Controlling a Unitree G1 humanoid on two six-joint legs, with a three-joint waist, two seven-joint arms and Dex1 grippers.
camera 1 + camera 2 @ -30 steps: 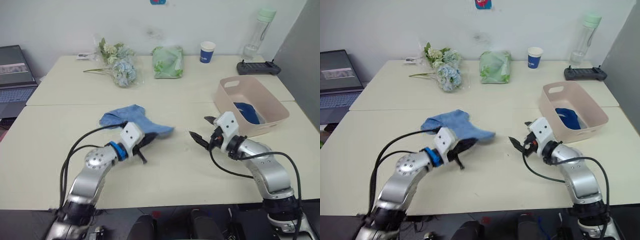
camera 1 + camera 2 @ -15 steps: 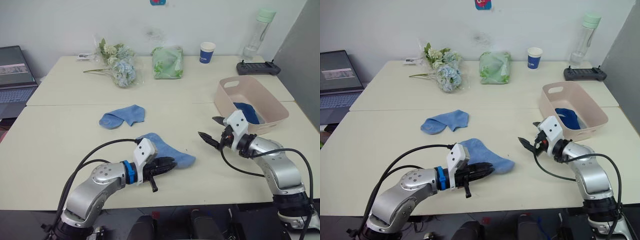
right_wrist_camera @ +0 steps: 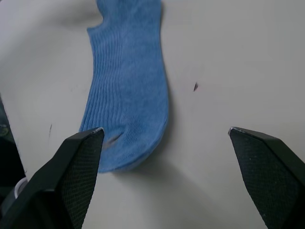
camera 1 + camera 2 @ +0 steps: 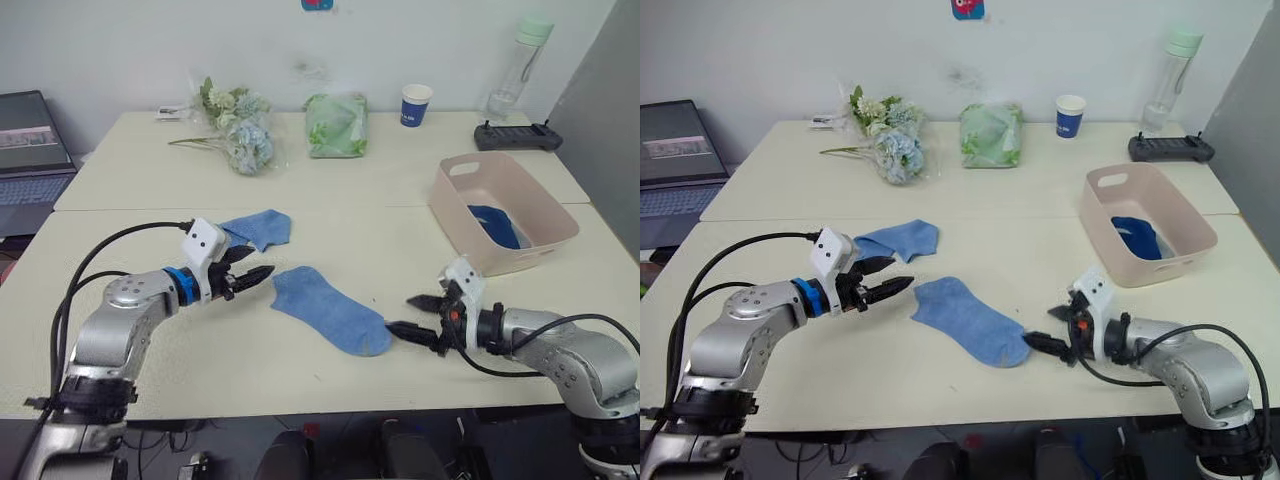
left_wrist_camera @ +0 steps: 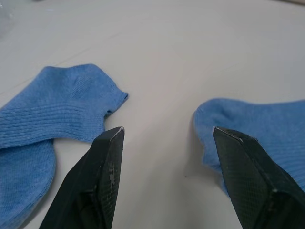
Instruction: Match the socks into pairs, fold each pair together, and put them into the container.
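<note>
Right eye view adds the container (image 4: 1148, 225); both wrist views show each tool gaping wide, empty.

Two light blue socks are out on the table. One light blue sock (image 4: 330, 310) lies flat and stretched out near the front, running diagonally, cuff end toward the far left and toe toward the near right. The other blue sock (image 4: 257, 227) sits a bit farther back and to the left, kind of bent at the heel, not touching the first one. The pink container (image 4: 548, 232) is over on the right side, upright, open top, rounded corners with a slot handle. There's a darker blue sock bundle (image 4: 495, 224) lying inside it.
</note>
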